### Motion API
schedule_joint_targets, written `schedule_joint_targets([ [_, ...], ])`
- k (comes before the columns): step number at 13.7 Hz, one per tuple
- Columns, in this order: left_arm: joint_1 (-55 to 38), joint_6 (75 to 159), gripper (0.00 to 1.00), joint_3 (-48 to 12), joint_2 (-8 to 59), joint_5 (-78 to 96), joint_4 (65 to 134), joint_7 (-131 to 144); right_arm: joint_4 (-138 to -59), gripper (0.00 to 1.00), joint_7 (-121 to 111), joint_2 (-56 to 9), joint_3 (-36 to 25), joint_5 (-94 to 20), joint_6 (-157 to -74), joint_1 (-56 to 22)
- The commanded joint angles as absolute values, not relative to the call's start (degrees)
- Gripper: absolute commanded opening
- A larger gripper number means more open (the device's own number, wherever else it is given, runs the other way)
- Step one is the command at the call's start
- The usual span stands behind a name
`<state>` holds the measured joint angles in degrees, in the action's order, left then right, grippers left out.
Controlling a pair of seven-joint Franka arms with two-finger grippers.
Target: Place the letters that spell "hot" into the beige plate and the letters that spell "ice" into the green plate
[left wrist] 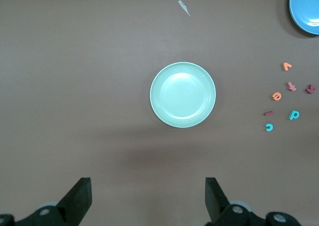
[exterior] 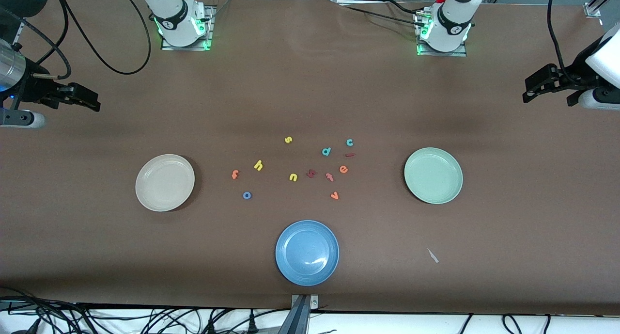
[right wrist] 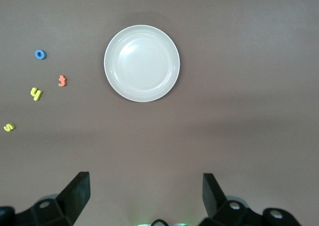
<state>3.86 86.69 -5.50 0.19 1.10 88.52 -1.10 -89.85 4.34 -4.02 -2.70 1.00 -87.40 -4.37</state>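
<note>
Both plates empty. Left gripper (left wrist: 145, 203) & right gripper (right wrist: 144, 201) spread wide, up over tabletop ends. Yellow h (exterior: 258, 165): tiny foam, prob light, squashy; pinch across the stem.

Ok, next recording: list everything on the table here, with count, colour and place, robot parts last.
beige plate: one, cream, toward the right arm's end, nothing in it
green plate: one, pale mint, toward the left arm's end, nothing in it
blue plate: one, nearest the front camera
hot letters: yellow h, blue o, orange t, on the table beside the beige plate
ice letters: teal c, dark red i, orange e, on the table, mid-table
other letters: yellow s, yellow u, teal d, dark red letter, salmon letter, orange v
left gripper: open, waiting above its table end
right gripper: open, waiting above its table end
</note>
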Motion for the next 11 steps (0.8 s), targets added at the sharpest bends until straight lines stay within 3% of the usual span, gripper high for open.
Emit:
schedule_joint_targets([
  [1, 4.22, 86.4, 1.0, -5.54, -0.62, 1.67, 89.12, -1.23, -89.38, 1.0, 4.75, -4.13, -2.9, 0.09, -87.28, -4.39],
  [11, 6.24, 86.84, 1.0, -5.19, 1.23, 0.27, 89.21, -0.97, -89.38, 1.0, 4.83, -4.13, -2.9, 0.09, -87.28, -4.39],
])
